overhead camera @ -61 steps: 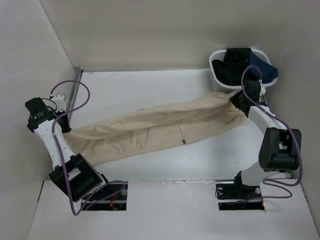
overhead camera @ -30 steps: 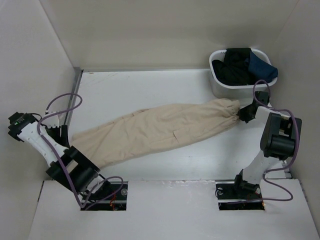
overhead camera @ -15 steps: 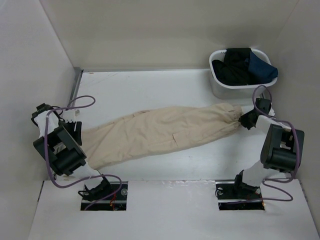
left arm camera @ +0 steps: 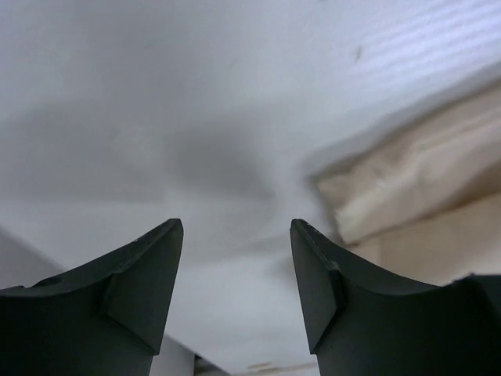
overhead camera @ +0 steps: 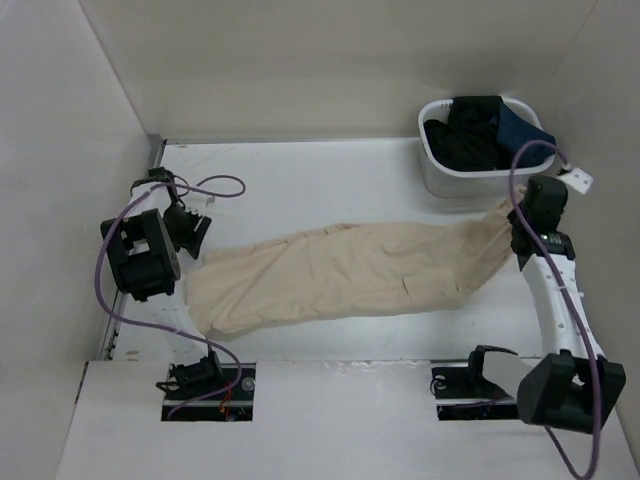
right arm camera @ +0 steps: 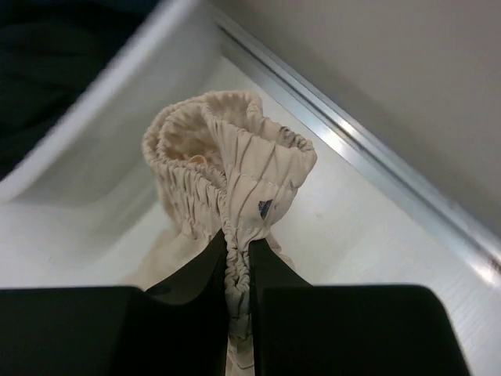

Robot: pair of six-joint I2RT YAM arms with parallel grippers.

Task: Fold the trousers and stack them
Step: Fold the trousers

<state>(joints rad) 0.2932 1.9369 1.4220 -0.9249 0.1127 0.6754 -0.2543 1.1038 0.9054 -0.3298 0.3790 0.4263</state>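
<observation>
Trousers [overhead camera: 350, 275] lie across the table [overhead camera: 300, 180], long axis left to right: we see the right pincer [right arm camera: 239, 258] clamped on the gathered waist at the right end, the left pincer [left arm camera: 235, 235], spread and empty, just beside the leg end.

Free room and obstacles. The trousers [overhead camera: 350, 275] span the table [overhead camera: 300, 175] from 8 to 3 o'clock and bar the middle. Passage lies over bare table from 10 to 12 o'clock, with a narrower strip at 5 to 6 o'clock. Obstacles are the basket [overhead camera: 432, 172] of dark garments at 1 o'clock, near the right gripper [right arm camera: 239, 254]; the side walls [overhead camera: 70, 150] at 9 and 3 o'clock; and a looped purple cable [overhead camera: 218, 182] by the left gripper [left arm camera: 235, 227].
</observation>
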